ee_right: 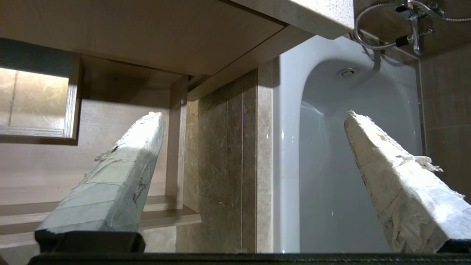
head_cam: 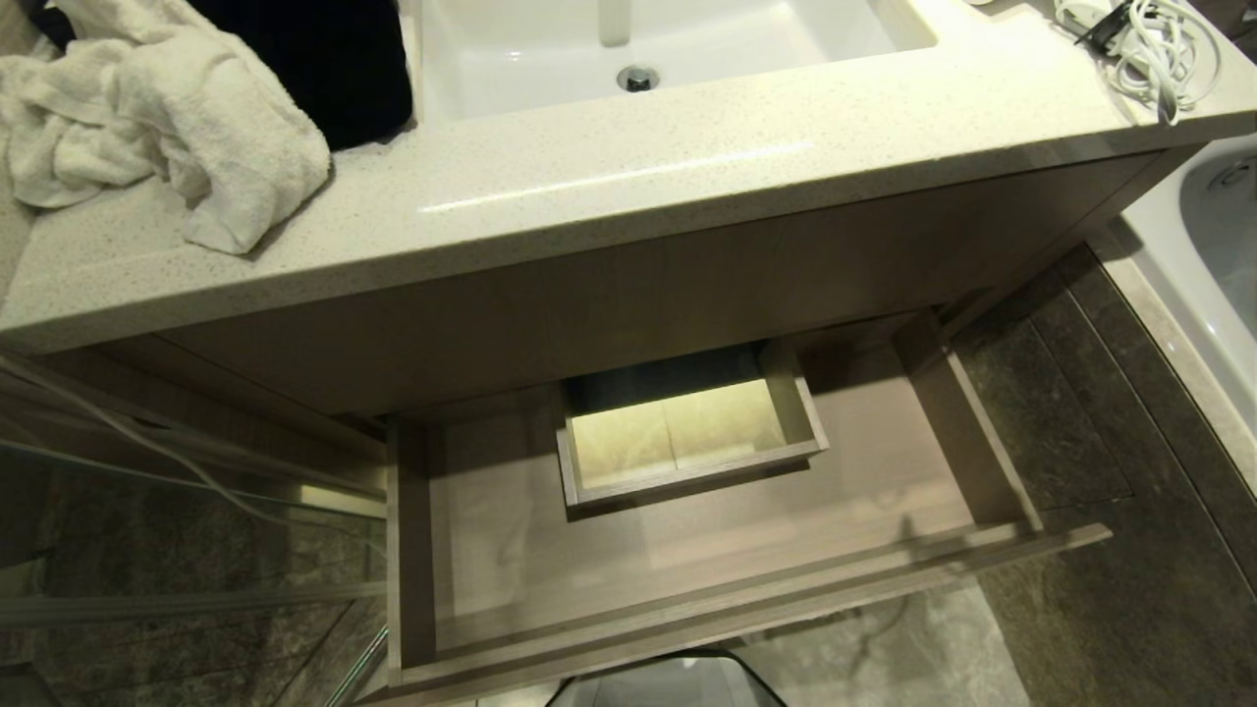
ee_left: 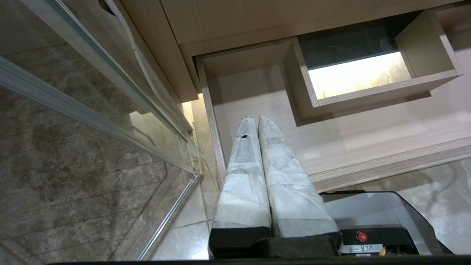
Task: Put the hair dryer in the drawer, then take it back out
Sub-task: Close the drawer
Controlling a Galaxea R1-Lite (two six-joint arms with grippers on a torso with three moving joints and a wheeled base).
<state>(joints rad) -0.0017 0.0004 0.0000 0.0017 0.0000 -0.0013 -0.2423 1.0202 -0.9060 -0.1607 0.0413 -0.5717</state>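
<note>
The drawer [head_cam: 550, 550] stands pulled out below the counter with nothing lying in it. A boxed cutout [head_cam: 687, 432] sits at its middle back. Only the bundled whitish cord and a small part of the hair dryer [head_cam: 1154, 49] show, on the counter's far right corner. Neither arm appears in the head view. My left gripper [ee_left: 256, 117] is shut on nothing, with its fingertips over the drawer's [ee_left: 368, 121] left front corner. My right gripper [ee_right: 254, 115] is open and empty beside the drawer's right side wall [ee_right: 176, 140], pointing toward the tiled panel and bathtub.
A white towel [head_cam: 167, 128] and a black cloth [head_cam: 324, 59] lie on the counter's left, and the sink [head_cam: 511, 49] is at its middle. The bathtub [head_cam: 1218, 226] is on the right, a glass door [ee_left: 92, 92] on the left. My base [ee_left: 368, 221] is just before the drawer front.
</note>
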